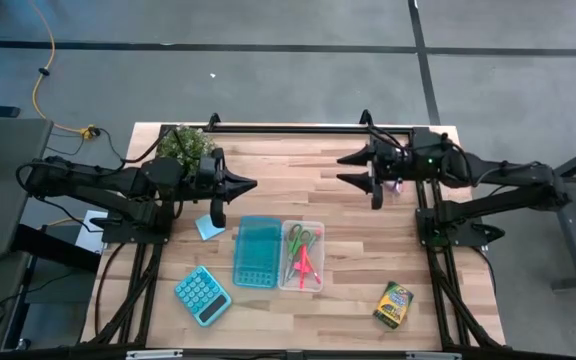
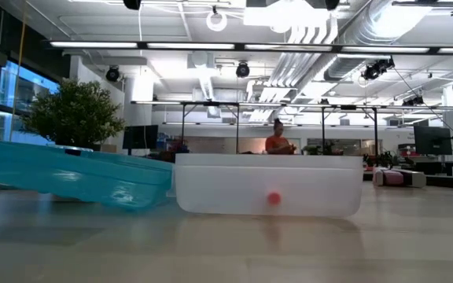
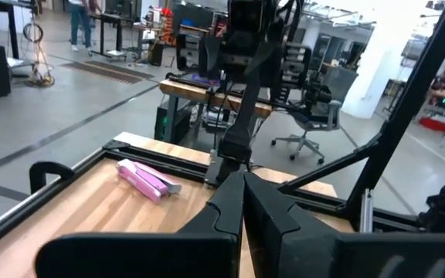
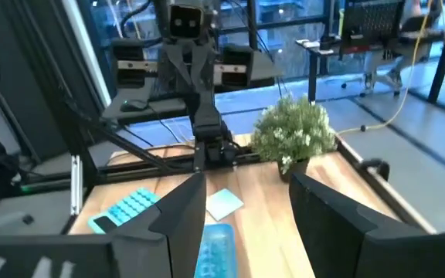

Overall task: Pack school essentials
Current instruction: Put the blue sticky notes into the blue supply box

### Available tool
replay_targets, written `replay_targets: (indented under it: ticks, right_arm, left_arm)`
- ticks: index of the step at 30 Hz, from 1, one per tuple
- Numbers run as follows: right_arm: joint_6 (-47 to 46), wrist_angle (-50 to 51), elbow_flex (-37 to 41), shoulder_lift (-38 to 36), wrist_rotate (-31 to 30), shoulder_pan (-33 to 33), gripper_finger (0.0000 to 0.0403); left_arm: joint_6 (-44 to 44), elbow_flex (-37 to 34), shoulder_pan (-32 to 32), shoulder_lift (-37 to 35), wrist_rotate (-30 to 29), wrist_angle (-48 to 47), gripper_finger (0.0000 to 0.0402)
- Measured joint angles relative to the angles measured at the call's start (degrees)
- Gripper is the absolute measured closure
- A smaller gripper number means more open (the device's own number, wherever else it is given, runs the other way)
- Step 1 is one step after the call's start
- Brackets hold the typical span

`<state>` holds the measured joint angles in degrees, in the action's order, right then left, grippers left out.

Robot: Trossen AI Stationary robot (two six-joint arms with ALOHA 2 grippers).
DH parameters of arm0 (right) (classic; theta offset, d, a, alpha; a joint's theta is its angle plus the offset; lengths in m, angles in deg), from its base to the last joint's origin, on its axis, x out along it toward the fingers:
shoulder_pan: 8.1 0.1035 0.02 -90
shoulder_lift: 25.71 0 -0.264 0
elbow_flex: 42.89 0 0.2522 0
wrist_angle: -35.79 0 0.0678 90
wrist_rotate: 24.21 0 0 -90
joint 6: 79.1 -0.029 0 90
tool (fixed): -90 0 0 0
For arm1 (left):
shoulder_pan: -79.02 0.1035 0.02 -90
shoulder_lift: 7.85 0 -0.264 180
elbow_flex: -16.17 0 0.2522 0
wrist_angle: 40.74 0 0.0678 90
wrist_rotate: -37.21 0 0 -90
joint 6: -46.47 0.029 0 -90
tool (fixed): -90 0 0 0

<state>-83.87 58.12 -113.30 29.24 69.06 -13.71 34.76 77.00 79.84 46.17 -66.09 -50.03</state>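
High view: clear case (image 1: pixel 301 255) sat near table centre, scissors (image 1: pixel 301 238) and pink marker (image 1: pixel 304 268) already inside; teal lid (image 1: pixel 256 251) lay at its 9 o'clock, off to leave the case open. Crayon box (image 1: pixel 393 304) waited at 4 o'clock, note pad (image 1: pixel 209 226) at 10 o'clock.

Low view: lid (image 2: pixel 77 178) leaned tilted beside the case (image 2: pixel 267 185).

Left wrist view: left gripper (image 3: pixel 242 202) hung pressed together, empty.

Right wrist view: right gripper (image 4: pixel 246 202) was spread, empty, likely about to close.
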Motion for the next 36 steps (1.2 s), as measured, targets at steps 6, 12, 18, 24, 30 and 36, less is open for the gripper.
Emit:
replay_targets:
  ticks: [6, 12, 18, 24, 30, 36]
  right_arm:
    - [3.7, 0.2, -3.4, 2.9, 1.5, 0.0, 0.0222]
    - [3.3, 0.2, -3.4, 4.5, 4.9, 0.0, 0.0241]
    - [1.7, -0.3, -3.0, 4.7, 6.8, 0.2, 0.0327]
    - [-2.4, -8.5, 4.9, 2.4, 6.3, 2.4, 0.0393]
    - [-5.4, -15.4, 10.1, -0.1, 4.5, 2.9, 0.0399]
    - [-5.3, -15.4, 10.2, -0.3, 5.4, 2.9, 0.0402]
  left_arm:
    - [3.2, 0.0, 0.0, 0.0, 0.0, -0.1, 0.0401]
    - [4.5, 0.0, 0.0, 0.0, 0.0, -0.1, 0.0401]
    - [4.4, 0.0, 0.0, 0.0, 0.0, -0.1, 0.0401]
    - [4.4, 0.0, 0.0, 0.0, 0.0, -0.2, 0.0401]
    - [4.4, 0.0, 0.0, 0.0, 0.0, -0.2, 0.0401]
    - [4.4, 0.0, 0.0, 0.0, 0.0, -0.2, 0.0401]
